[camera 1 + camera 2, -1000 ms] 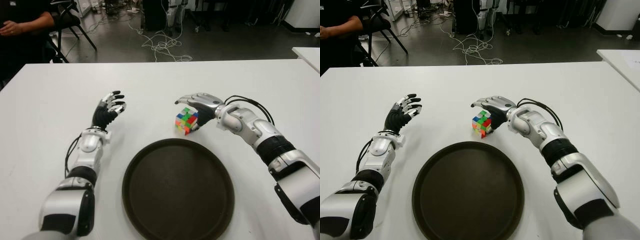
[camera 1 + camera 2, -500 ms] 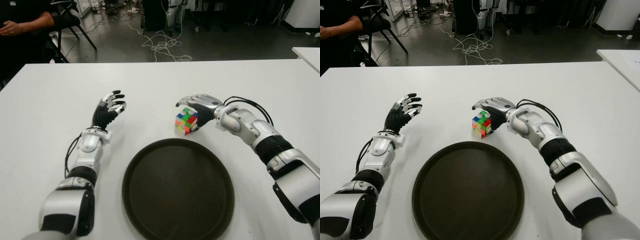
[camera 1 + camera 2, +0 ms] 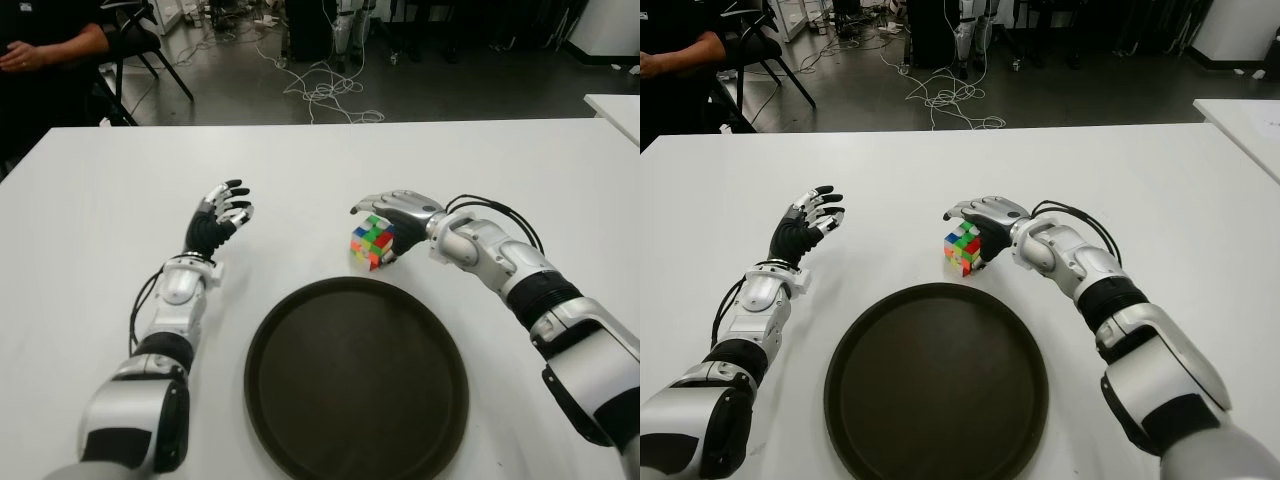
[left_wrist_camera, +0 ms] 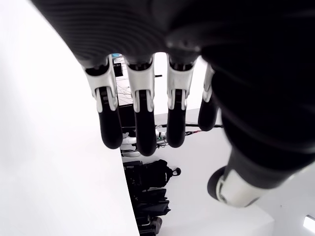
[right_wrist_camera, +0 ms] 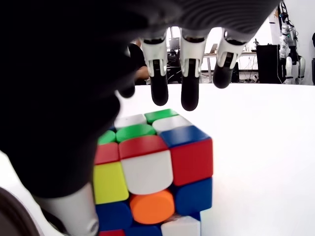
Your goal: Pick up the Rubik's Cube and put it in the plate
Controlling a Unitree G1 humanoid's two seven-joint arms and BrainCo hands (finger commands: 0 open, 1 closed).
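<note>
The Rubik's Cube (image 3: 371,243) stands on the white table (image 3: 90,200) just beyond the far rim of the round dark plate (image 3: 355,385). My right hand (image 3: 396,212) hovers over the cube from its right side. In the right wrist view its fingers (image 5: 190,83) stretch out above the cube (image 5: 152,167) without closing on it, and the thumb hangs beside the cube's left face. My left hand (image 3: 221,211) shows left of the cube, held up with its fingers (image 4: 142,123) spread and nothing in them.
A person in dark clothes (image 3: 45,50) sits beyond the table's far left corner beside a chair (image 3: 150,45). Cables (image 3: 325,95) lie on the floor behind the table. Another white table's corner (image 3: 615,105) shows at the right edge.
My right hand has barely moved over the cube. The cube, the plate and my left hand have stayed where they were.
</note>
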